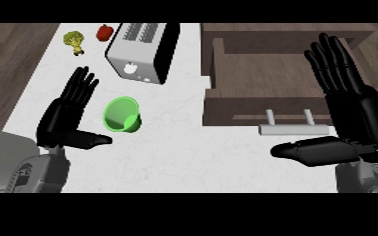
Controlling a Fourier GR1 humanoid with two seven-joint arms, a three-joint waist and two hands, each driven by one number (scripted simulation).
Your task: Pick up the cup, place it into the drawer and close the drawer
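Green cup (pixel 122 114) lying tipped on the white counter (pixel 184 155), mouth turned toward the upper left, at about 9 o'clock from the middle of the head view. Just beside it, at 8 o'clock, the left hand (pixel 65 117): fingers straight and spread, pointing up toward 12 o'clock, thumb stuck out toward the cup's underside, apart from it, nothing held. Above the cup, toward 11 o'clock, a silver toaster (pixel 142 51) set at a slant, slots up, knob on its near face. Farther out at 10 to 11 o'clock, near the counter's left edge, a yellow-green broccoli (pixel 74 41) and, beside it toward the toaster, a red pepper (pixel 105 31). At 2 to 3 o'clock, a brown wooden drawer (pixel 266 70) pulled open, bare inside, its front panel facing down the view with a pale handle (pixel 294 126) on two posts at 4 o'clock. Over the drawer's right side, at 3 o'clock, the right hand (pixel 343 95): fingers straight and close together, pointing up, thumb extended leftward below the handle, holding nothing. Cup well apart from the drawer, outside it, with bare counter between. Dark wood floor (pixel 22 65) along the far left. Grey forearms entering from the lower corners.
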